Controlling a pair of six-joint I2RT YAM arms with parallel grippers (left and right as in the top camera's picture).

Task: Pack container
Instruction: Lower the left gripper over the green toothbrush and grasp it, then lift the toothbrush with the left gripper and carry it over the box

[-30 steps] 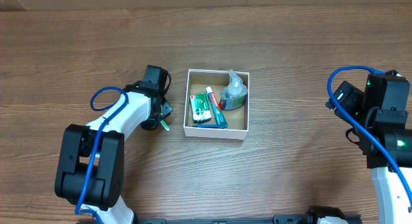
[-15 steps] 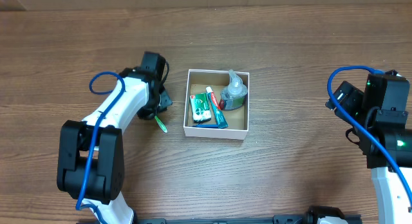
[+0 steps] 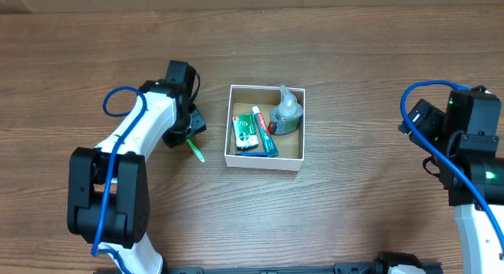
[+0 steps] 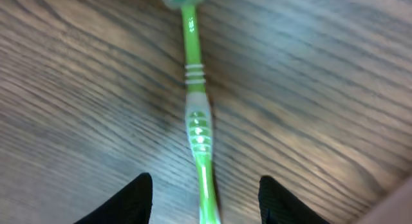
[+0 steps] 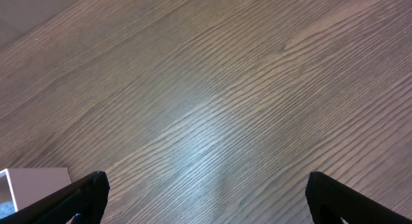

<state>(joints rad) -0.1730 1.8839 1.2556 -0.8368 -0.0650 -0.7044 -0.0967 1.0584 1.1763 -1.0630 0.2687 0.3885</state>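
The container, a white box with a brown inside, sits mid-table and holds a green-and-white carton, a toothpaste tube and a clear bottle. A green toothbrush lies on the wood just left of the box. In the left wrist view the toothbrush runs between the fingers. My left gripper is open, with one finger on each side of the handle and neither touching it; in the overhead view it is at the brush's far end. My right gripper is open and empty far to the right.
A white corner of the container shows at the lower left of the right wrist view. The wooden table lies bare around the box. Blue cables loop off both arms.
My left arm has risen a little. More of the green toothbrush now shows beside the box. The right arm has not moved.
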